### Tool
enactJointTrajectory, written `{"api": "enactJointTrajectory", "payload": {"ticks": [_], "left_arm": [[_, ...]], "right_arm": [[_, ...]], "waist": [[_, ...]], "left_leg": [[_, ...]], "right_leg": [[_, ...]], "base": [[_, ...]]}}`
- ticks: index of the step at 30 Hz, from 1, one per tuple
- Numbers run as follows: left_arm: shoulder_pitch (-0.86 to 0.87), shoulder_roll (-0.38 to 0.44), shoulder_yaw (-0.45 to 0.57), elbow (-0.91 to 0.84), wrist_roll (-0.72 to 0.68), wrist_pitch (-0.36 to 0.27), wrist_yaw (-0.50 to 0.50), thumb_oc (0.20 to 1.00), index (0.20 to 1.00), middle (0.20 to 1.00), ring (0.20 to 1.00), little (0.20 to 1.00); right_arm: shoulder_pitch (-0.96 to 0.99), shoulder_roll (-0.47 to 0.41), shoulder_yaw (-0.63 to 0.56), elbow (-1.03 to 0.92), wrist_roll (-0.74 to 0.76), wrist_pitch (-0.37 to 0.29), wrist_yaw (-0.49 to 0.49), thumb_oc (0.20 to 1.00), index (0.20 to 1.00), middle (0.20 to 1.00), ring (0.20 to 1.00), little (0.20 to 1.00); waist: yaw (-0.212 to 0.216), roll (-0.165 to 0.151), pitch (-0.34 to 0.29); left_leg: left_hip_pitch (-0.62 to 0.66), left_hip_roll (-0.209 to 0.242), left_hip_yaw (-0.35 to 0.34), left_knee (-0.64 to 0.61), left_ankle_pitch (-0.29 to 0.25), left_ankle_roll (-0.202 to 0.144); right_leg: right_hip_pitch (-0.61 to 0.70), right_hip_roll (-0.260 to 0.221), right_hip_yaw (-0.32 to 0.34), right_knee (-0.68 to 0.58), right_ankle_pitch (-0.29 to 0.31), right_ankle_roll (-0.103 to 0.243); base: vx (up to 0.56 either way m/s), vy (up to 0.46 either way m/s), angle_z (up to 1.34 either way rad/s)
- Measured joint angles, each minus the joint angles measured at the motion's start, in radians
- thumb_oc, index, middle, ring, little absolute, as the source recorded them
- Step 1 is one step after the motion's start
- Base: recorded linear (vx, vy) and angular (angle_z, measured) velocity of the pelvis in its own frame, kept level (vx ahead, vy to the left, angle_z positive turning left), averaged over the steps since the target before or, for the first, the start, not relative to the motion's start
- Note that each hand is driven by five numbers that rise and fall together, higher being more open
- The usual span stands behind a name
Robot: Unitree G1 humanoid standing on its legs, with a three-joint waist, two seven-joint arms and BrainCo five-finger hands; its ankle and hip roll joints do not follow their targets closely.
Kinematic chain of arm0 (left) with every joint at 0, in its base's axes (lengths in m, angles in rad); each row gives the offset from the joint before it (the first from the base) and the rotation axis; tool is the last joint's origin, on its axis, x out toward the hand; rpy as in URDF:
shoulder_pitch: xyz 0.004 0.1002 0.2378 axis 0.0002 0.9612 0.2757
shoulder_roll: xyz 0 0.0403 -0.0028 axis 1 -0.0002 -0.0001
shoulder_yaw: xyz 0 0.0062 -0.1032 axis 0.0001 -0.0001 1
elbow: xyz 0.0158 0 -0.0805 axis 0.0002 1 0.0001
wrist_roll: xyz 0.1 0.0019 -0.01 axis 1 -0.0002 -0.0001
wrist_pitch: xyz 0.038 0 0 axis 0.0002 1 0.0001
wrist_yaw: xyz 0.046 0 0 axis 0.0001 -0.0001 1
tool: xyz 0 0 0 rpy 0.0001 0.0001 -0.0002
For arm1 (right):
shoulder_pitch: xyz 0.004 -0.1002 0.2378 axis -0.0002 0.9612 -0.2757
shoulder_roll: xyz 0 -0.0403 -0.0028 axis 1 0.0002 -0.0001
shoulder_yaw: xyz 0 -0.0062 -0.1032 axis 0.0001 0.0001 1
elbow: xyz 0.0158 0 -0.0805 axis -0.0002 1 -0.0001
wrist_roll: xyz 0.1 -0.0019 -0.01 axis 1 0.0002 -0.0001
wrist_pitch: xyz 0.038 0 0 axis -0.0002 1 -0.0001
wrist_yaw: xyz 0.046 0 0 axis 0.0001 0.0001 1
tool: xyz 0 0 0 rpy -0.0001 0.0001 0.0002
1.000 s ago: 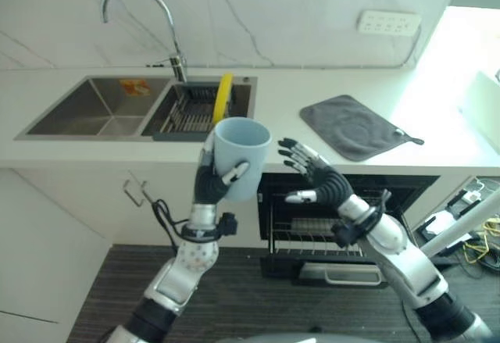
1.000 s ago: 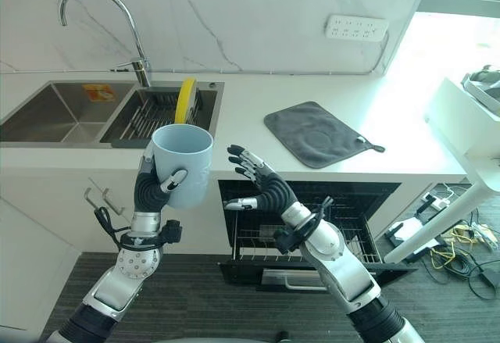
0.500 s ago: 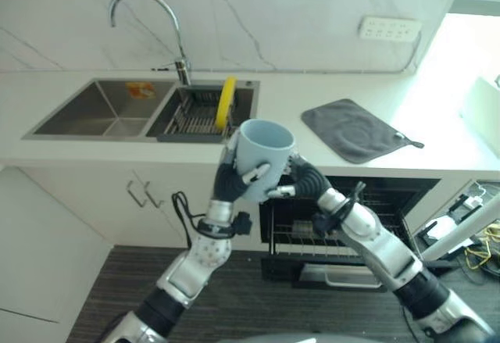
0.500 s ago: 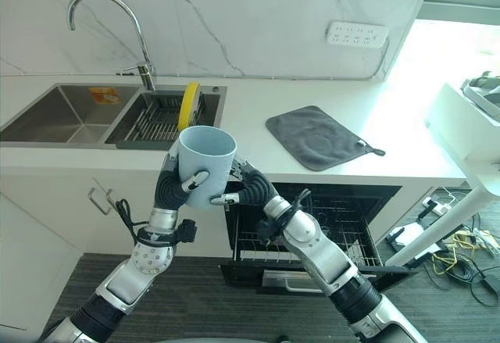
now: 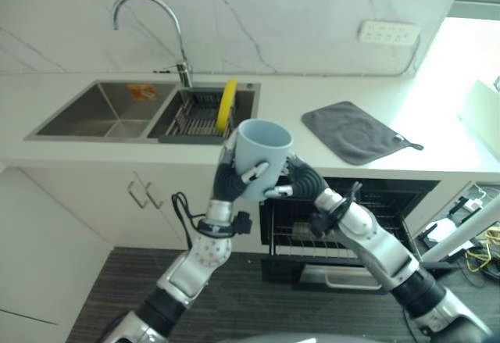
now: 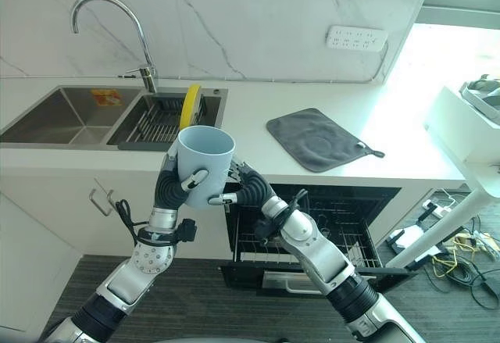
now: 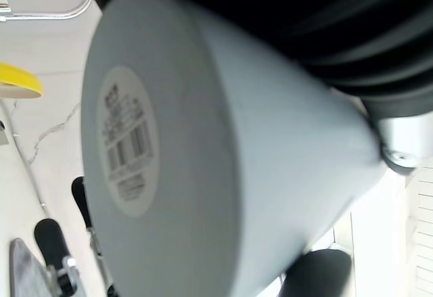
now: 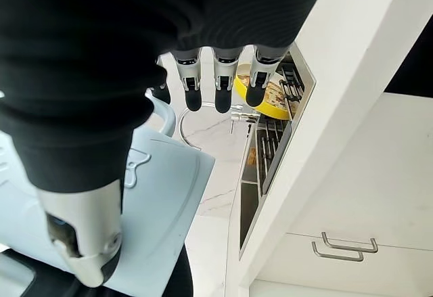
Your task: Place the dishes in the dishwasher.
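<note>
A light blue mug [image 5: 256,151] stands upright in the air in front of the counter edge, above the open dishwasher [image 5: 312,237]. My left hand [image 5: 230,180] is shut on its left side, thumb across the front. My right hand [image 5: 301,179] has come in from the right; its thumb lies on the mug's wall and its fingers [image 8: 216,87] reach round the far side by the handle. The left wrist view looks at the mug's base [image 7: 125,141] with a barcode label. A yellow plate [image 5: 226,102] stands on edge in the sink rack.
The double sink [image 5: 101,112] with a curved tap [image 5: 148,7] sits at the left of the white counter. A grey mat [image 5: 353,128] lies on the counter at the right. The dishwasher's wire rack [image 6: 344,237] is pulled partly out below.
One second ago my right hand was open and apart from the mug; it has since come up against the mug's right side. My left hand with the mug moved slightly right.
</note>
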Motion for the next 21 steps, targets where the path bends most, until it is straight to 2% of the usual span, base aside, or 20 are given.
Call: {"api": "enactJointTrajectory", "payload": {"ticks": [7, 13, 15, 21], "left_arm": [[0.0, -0.004, -0.027, 0.035, 0.0, 0.0, 0.038, 0.2, 0.2, 0.2, 0.2, 0.2], [-0.004, -0.006, -0.032, 0.04, 0.001, 0.005, 0.096, 0.2, 0.2, 0.2, 0.2, 0.2], [-0.029, -0.02, -0.049, 0.077, 0.024, 0.008, 0.153, 0.2, 0.2, 0.2, 0.2, 0.2], [-0.046, -0.02, -0.071, 0.09, 0.072, 0.044, 0.239, 0.2, 0.2, 0.2, 0.2, 0.2]], "right_arm": [[0.0, 0.002, 0.02, 0.016, 0.04, 0.024, -0.01, 1.0, 1.0, 1.0, 1.0, 1.0], [-0.01, 0.04, 0.038, 0.043, 0.079, 0.024, -0.031, 1.0, 1.0, 1.0, 1.0, 1.0], [-0.034, 0.048, 0.047, 0.072, 0.079, 0.024, -0.041, 1.0, 1.0, 1.0, 1.0, 1.0], [-0.053, 0.06, 0.076, 0.094, 0.088, 0.024, -0.072, 1.0, 1.0, 1.0, 1.0, 1.0]], "waist": [[0.001, -0.007, -0.004], [0.003, -0.012, -0.006], [0.009, -0.015, -0.005], [0.016, -0.03, -0.003]], "left_leg": [[0.0, 0.0, 0.0, 0.0, 0.0, 0.0], [0.003, 0.0, 0.0, 0.0, 0.0, 0.0], [0.0, 0.0, 0.001, 0.0, 0.0, 0.0], [0.001, 0.0, 0.001, 0.0, 0.0, 0.0]], "right_leg": [[0.0, 0.0, 0.0, 0.0, 0.0, 0.0], [-0.001, 0.0, 0.0, 0.0, 0.0, 0.0], [0.0, 0.0, 0.001, 0.0, 0.0, 0.0], [-0.003, 0.0, 0.001, 0.0, 0.0, 0.0]], "base": [[0.0, -0.001, 0.0], [0.0, 0.0, 0.0], [0.0, 0.0, 0.0], [0.0, 0.0, 0.0]]}}
